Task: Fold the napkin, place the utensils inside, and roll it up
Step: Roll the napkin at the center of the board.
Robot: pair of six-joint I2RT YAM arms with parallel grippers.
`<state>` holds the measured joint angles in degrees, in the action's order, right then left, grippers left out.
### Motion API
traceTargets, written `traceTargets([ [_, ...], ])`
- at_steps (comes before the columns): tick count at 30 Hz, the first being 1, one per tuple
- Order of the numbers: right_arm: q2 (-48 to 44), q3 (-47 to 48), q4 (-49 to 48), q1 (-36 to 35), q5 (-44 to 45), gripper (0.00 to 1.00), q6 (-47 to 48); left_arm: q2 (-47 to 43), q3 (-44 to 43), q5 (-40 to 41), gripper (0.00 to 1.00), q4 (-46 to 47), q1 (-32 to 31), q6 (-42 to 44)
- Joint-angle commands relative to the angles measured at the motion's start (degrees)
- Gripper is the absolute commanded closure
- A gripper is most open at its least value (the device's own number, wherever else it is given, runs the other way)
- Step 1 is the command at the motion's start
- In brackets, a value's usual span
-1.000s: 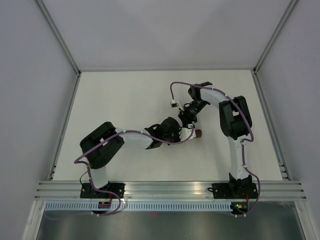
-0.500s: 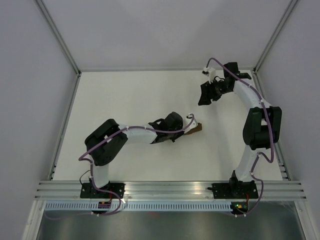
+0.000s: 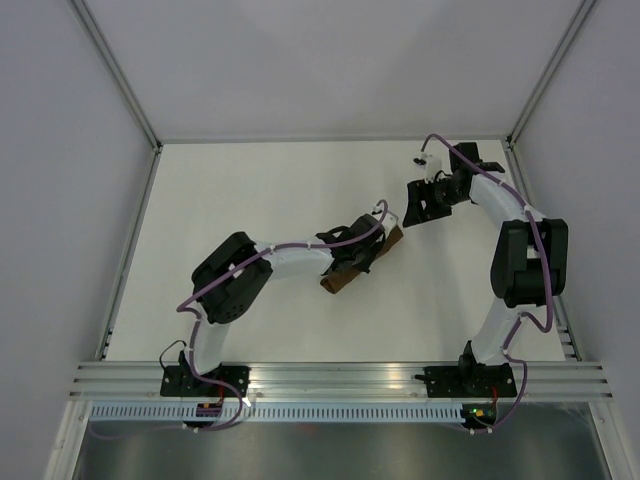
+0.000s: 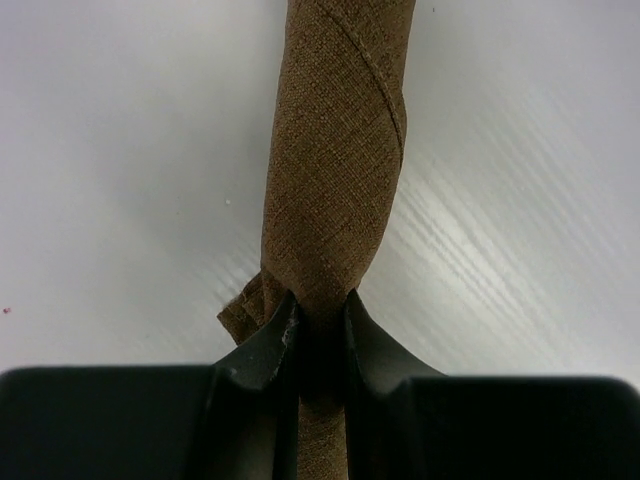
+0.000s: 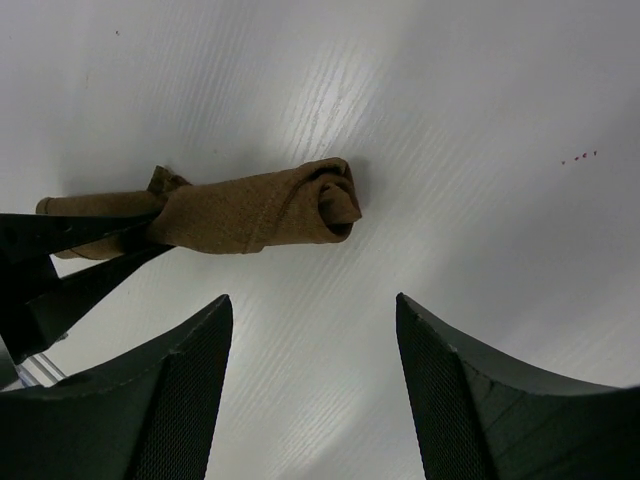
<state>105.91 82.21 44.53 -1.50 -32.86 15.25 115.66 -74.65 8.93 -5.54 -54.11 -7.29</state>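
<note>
1. Pinching the rolled napkin partway along its length, the left gripper has its jaws drawn narrow onto the cloth. A loose corner sticks out just beside the left finger.
2. The napkin is a tight tube that appears to rest on the table, right of centre, slanting from near-left to far-right in the top view.
3. The right gripper hangs over the table with jaws wide and nothing between them. It is near the roll's far end but apart from it.
4. Judgement: the roll looks complete, and the step in hand is to settle it and let go. To do this well, the left gripper should hold the tube flat on the table and open slowly, then lift straight up so the fingers do not drag the outer wrap. The seam running diagonally across the tube and the loose corner are where unrolling would start. The right gripper could press the far end if the wrap springs.
5. Count: one napkin and two grippers. No utensil is visible, and whether one lies inside the roll cannot be told.
</note>
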Motion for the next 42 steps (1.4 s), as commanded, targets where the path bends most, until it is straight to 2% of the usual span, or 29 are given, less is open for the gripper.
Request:
traceTargets([
  [1, 1.0, -0.6, -1.0, 0.1, 1.0, 0.29, -4.7, 5.7, -3.2, 0.7, 0.83, -8.9, -0.8, -11.5],
  [12, 7.2, -1.4, -4.9, -2.9, 3.0, 0.3, -10.8, 9.7, -7.4, 2.3, 0.68, -11.8, -1.5, -20.7],
  [18, 9.5, 1.4, -6.2, -4.7, 4.4, 0.32, -13.7, 10.9, -9.1, 1.8, 0.64, -11.6, -1.8, -23.5],
  [25, 13.4, 4.9, -6.7, -5.4, 4.5, 0.36, -15.1, 12.0, -11.5, 0.7, 0.63, -11.6, -1.8, -25.7],
  [42, 19.2, 14.2, -7.2, -8.3, 6.1, 0.36, -17.1, 13.3, -14.2, -0.9, 0.6, -11.2, -1.9, -28.3],
])
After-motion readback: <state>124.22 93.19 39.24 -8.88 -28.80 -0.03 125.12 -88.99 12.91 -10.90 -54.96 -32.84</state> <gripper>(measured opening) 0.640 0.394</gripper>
